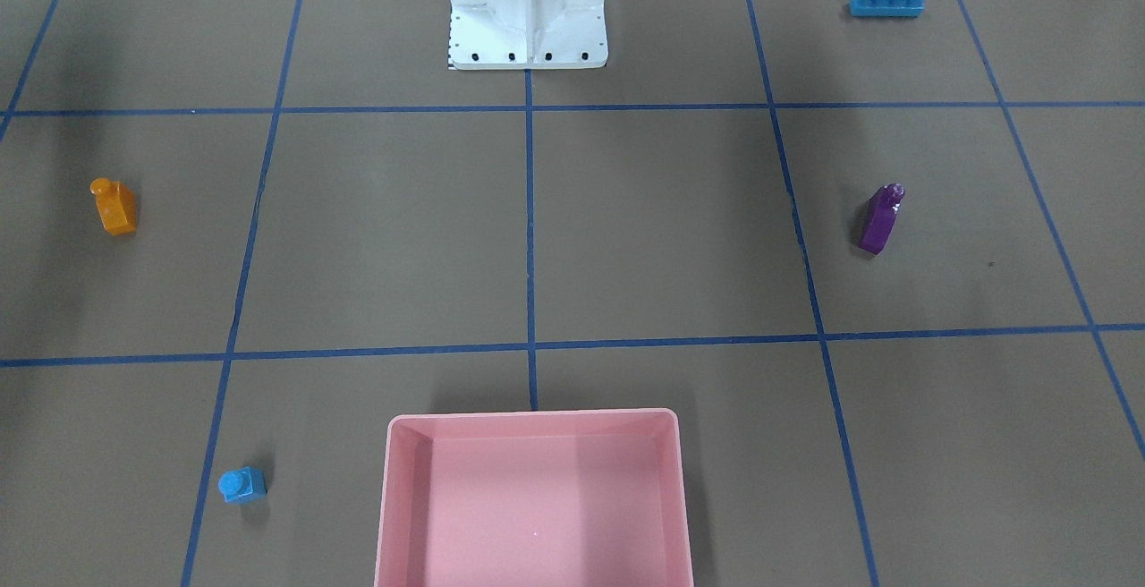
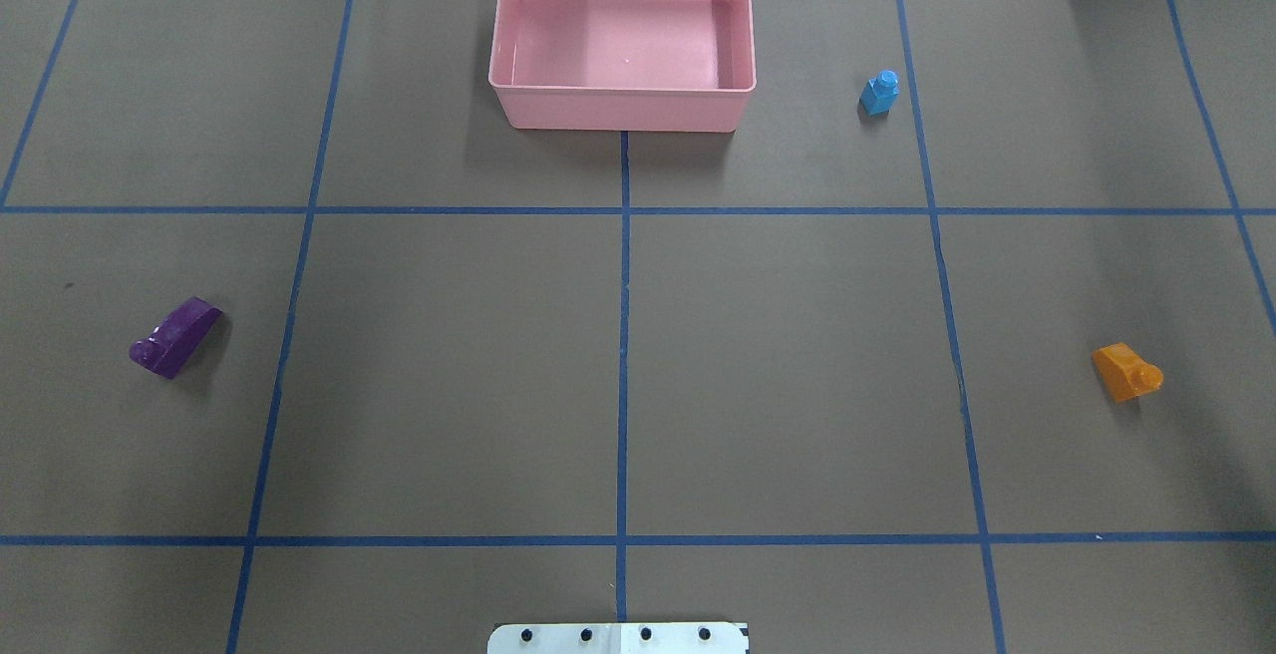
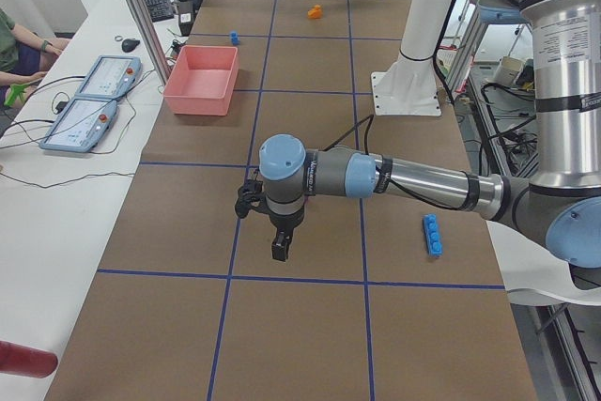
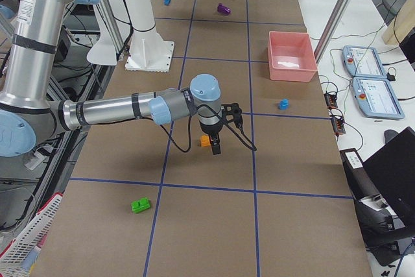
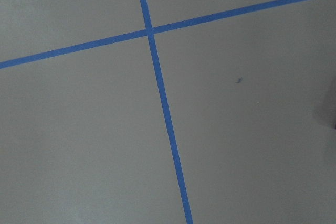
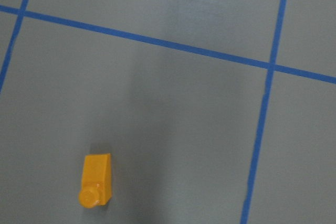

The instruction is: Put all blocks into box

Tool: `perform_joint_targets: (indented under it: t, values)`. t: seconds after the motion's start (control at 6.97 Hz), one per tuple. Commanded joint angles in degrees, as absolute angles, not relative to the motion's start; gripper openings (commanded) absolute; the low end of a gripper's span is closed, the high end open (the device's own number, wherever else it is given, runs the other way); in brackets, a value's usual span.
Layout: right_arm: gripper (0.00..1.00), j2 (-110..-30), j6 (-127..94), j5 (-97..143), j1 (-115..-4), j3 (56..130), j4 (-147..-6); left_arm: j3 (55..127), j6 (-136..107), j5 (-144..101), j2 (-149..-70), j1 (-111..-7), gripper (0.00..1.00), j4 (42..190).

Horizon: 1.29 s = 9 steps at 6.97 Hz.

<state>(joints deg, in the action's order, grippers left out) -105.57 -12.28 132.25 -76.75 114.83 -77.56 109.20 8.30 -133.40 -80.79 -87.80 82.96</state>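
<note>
Pink box (image 1: 537,422) cropped at bottom (front view), orange brick (image 4: 204,141) partly hidden

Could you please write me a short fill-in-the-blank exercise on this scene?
The number of blocks in the pink box is ___.
The small blue cube stands on the robot's ___ of the box.
The long blue block shows ___ studs.
The sloped block in the right wrist-mounted view is ___.
Missing: zero; right; four; orange.

The desk (image 2: 449,385) wears a smooth, matt brown sheet, paper-like, lined with blue tape (image 2: 623,335). The box (image 2: 618,108) is smooth pink plastic with a soft sheen. The purple brick (image 2: 174,337) and orange brick (image 2: 1124,373) are glossy plastic. The robot base (image 1: 528,5) looks like white-painted metal.
</note>
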Motion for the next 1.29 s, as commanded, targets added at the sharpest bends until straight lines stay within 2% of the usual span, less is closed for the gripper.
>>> perform_joint_targets:
  t: [0.0, 0.29, 0.57, 0.86, 1.0, 1.15]
  values:
    - [1.00, -105.6, -28.3, 130.8, -63.8, 112.3, -64.8, 108.9, 8.3, -133.7, -80.7, -87.8, 1.00, 83.0]
    - [1.00, -106.1, -33.7, 126.5, -57.4, 103.4, -51.6, 108.8, 8.3, -133.7, -80.6, -87.8, 1.00, 83.1]
    - [1.00, -105.7, -42.3, 119.5, -50.1, 103.3, -49.1, 108.3, 8.4, -133.9, -80.6, -87.8, 1.00, 83.1]
    - [0.98, -105.9, -44.1, 116.9, -47.6, 103.0, -49.0, 108.1, 8.5, -133.9, -80.5, -87.8, 1.00, 83.1]
    - [0.72, -105.9, -44.2, 116.9, -47.4, 102.9, -49.0, 107.8, 8.5, -133.9, -80.6, -87.8, 1.00, 83.1]
    - [0.21, -106.0, -44.1, 117.2, -47.4, 102.9, -49.1, 107.7, 8.5, -133.9, -80.6, -87.8, 1.00, 83.1]
